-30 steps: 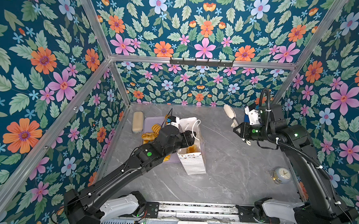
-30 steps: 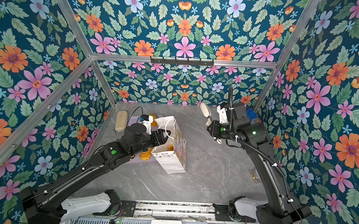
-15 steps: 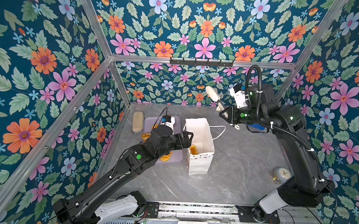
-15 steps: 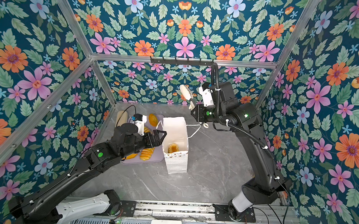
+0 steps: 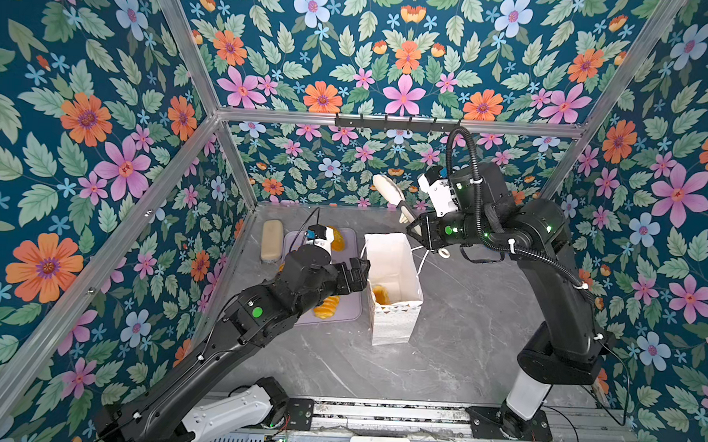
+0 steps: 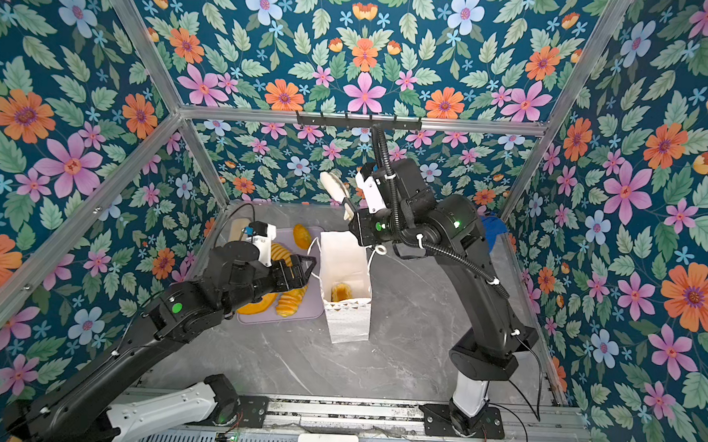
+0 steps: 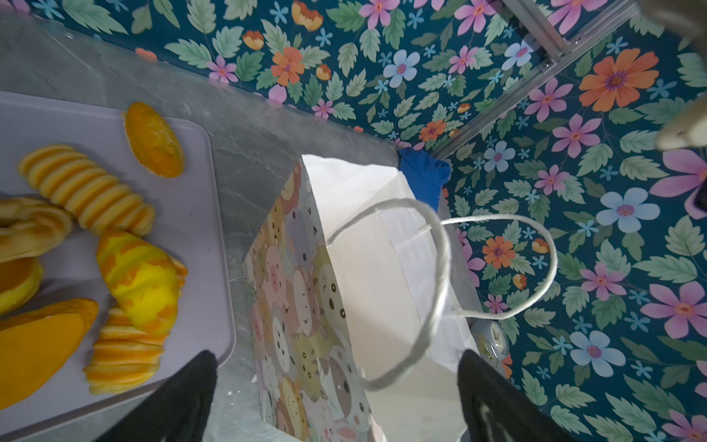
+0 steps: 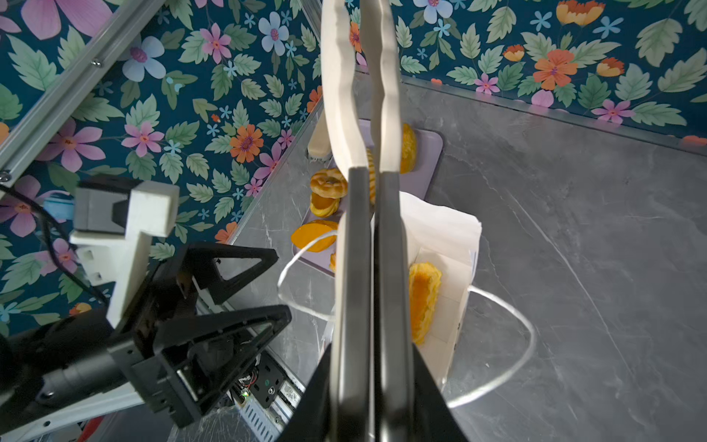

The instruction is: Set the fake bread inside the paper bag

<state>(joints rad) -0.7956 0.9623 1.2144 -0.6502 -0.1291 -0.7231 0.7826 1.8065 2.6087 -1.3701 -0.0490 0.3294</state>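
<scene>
Inside paper bag [image 5: 392, 328], glossy orange bread [image 5: 380, 294]

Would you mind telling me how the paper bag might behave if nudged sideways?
The paper bag stands tall on a narrow base with one pastry visible inside, so it probably tips or slides easily. Its thin paper walls likely buckle under pressure.

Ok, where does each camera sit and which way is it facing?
Top views: high above the arm bases, looking down: left arm, right arm, paper bag, tray.
Left wrist: at the bag's rim, looking down; open left gripper shows.
Right wrist: above the bag, looking down; right gripper holds tongs.
Shared: all four show bag and tray.
</scene>
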